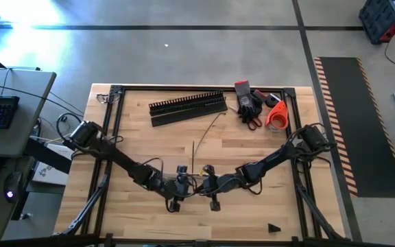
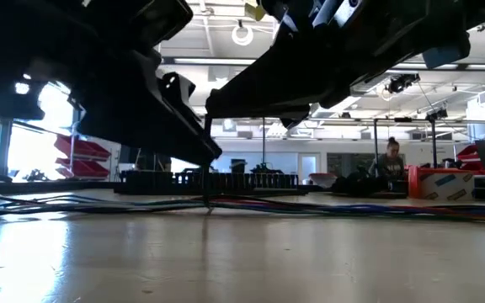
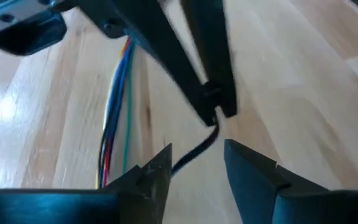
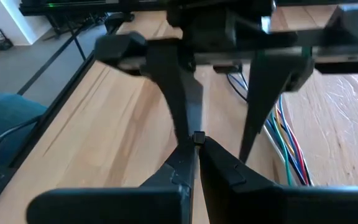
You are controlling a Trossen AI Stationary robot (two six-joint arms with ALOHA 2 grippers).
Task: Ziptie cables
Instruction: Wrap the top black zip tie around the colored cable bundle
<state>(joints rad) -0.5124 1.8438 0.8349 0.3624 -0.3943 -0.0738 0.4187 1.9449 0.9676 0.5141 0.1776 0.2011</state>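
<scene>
The cables (image 1: 204, 134), thin wires of several colours, lie on the wooden table and run toward its near middle, where both grippers meet. In the wrist views they show as a bundle (image 3: 115, 112) (image 4: 286, 146) beside the fingers. My right gripper (image 4: 196, 148) is shut on a black ziptie (image 3: 197, 146). My left gripper (image 3: 197, 163) faces it and is open, with one finger on each side of the ziptie's strap. I cannot tell whether the strap touches the left fingers. Both grippers (image 1: 187, 182) (image 1: 203, 182) sit low over the table. My right gripper pinches the ziptie at one end between its two fingertips, where a small square head (image 4: 199, 137) shows just past them. The fingers slant down toward the table. The strap (image 3: 211, 127) curves away below the fingertips and passes between my left gripper's fingers.
A black slotted duct (image 1: 187, 104) and a flat black strip (image 1: 190, 118) lie at the far side. Dark gloves with red-handled scissors (image 1: 250, 108) and an orange tape roll (image 1: 278, 116) sit at the far right. A small black piece (image 1: 273, 228) lies near the front edge. A person (image 2: 391, 160) sits in the room beyond.
</scene>
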